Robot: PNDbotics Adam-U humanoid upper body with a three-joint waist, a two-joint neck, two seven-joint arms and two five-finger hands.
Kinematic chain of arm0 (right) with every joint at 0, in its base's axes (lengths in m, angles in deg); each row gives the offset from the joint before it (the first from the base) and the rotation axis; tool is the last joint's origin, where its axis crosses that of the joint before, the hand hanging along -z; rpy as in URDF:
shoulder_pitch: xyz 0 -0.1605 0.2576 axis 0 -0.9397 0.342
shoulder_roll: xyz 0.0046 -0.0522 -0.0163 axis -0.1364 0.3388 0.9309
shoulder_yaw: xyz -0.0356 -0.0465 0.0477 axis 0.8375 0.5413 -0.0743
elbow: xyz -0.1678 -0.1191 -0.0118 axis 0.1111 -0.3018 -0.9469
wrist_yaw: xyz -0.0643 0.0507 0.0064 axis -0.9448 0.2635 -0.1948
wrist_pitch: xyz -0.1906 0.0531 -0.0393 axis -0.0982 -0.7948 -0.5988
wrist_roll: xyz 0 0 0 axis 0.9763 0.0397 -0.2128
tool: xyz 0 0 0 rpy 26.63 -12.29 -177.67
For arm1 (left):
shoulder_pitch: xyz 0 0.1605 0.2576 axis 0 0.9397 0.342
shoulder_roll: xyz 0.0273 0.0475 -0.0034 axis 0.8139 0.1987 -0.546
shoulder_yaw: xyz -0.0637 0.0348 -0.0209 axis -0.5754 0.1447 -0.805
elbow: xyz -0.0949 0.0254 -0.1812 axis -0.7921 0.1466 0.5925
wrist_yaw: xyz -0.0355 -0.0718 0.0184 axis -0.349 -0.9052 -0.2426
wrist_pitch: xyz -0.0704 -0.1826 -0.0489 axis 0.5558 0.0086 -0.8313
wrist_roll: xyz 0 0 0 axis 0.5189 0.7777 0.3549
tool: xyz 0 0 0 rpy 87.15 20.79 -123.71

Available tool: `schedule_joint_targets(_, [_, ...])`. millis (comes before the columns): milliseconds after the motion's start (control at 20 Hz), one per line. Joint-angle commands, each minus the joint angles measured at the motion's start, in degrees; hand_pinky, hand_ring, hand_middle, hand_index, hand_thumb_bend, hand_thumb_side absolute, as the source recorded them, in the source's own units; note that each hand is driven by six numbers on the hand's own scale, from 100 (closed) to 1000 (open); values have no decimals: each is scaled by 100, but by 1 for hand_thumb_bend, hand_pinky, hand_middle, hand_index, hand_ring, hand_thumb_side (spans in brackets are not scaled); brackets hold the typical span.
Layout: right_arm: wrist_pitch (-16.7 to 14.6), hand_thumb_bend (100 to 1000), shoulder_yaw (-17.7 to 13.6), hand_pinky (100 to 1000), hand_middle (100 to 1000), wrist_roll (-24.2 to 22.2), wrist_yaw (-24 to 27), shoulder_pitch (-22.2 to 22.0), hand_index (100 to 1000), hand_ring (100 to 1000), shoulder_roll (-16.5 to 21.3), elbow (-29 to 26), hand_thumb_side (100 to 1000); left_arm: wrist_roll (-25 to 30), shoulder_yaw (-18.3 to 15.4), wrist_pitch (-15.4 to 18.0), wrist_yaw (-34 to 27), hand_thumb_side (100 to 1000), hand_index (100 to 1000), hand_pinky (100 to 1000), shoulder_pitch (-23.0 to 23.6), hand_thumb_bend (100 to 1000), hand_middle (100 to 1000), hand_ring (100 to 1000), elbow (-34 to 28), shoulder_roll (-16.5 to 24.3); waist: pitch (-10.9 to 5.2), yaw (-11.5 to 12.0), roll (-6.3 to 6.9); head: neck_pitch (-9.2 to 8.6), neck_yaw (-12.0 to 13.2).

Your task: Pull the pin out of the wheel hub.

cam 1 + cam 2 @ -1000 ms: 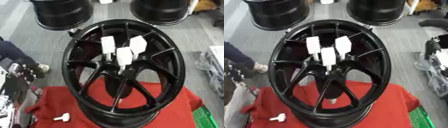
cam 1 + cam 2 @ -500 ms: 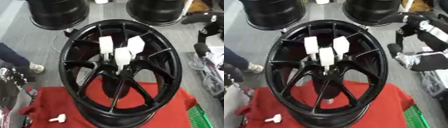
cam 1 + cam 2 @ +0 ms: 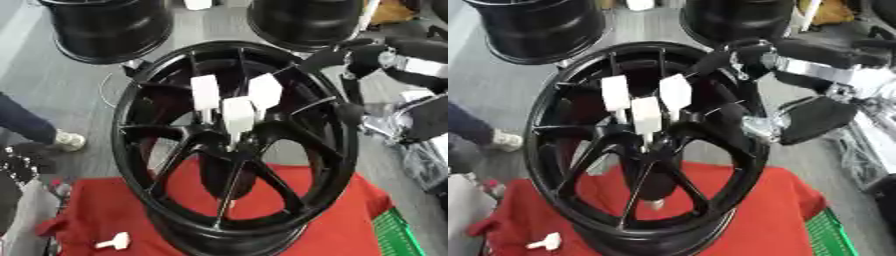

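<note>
Wheel: black spoked wheel (image 3: pixel 236 145) rests face up on a red cloth (image 3: pixel 96 210).
Pins: three white pins (image 3: pixel 237 116) stick out of the hub (image 3: pixel 229 145), close together, just above centre.
Loose pin: one small white pin (image 3: pixel 112 242) lies on the cloth, lower left.
Right hand: right hand (image 3: pixel 741 52) reaches in from the upper right, near the wheel's top rim, apart from the pins; fingers too blurred to tell whether curled or straight.
Left hand: not visible.
Risk: reaching between spokes could knock the rim and tip the wheel; a pin pulled at an angle might jam or slip free.
</note>
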Motion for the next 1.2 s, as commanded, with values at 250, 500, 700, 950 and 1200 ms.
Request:
schedule_joint_targets(250, [-47, 100, 49, 366, 902, -595, -472, 623, 933, 364, -445, 840, 663, -5, -31, 29, 40, 995, 661, 615, -118, 109, 526, 565, -96, 66, 25, 53, 9, -87, -7])
schedule_joint_targets(500, [-201, 100, -183, 357, 904, -1005, -826, 792, 934, 359, -627, 1316, 639, 16, -8, 41, 32, 995, 661, 614, -148, 107, 525, 564, -93, 71, 63, 205, 5, -85, -81])
schedule_joint_targets(700, [-322, 100, -299, 357, 904, -1137, -977, 877, 934, 358, -706, 1530, 625, 21, -4, 54, 26, 995, 661, 614, -149, 107, 525, 564, -86, 76, 68, 255, 8, -81, -95])
schedule_joint_targets(950, [-384, 100, -313, 354, 900, -1168, -1051, 912, 934, 355, -727, 1630, 642, 23, -2, 52, 31, 994, 661, 615, -151, 107, 524, 564, -77, 84, 66, 297, 9, -67, -94])
schedule_joint_targets(1200, [-446, 100, -287, 354, 893, -1284, -1281, 946, 935, 353, -792, 1742, 687, 45, 14, 50, 10, 996, 661, 615, -166, 108, 524, 564, -63, 87, 70, 344, 4, -57, -102])
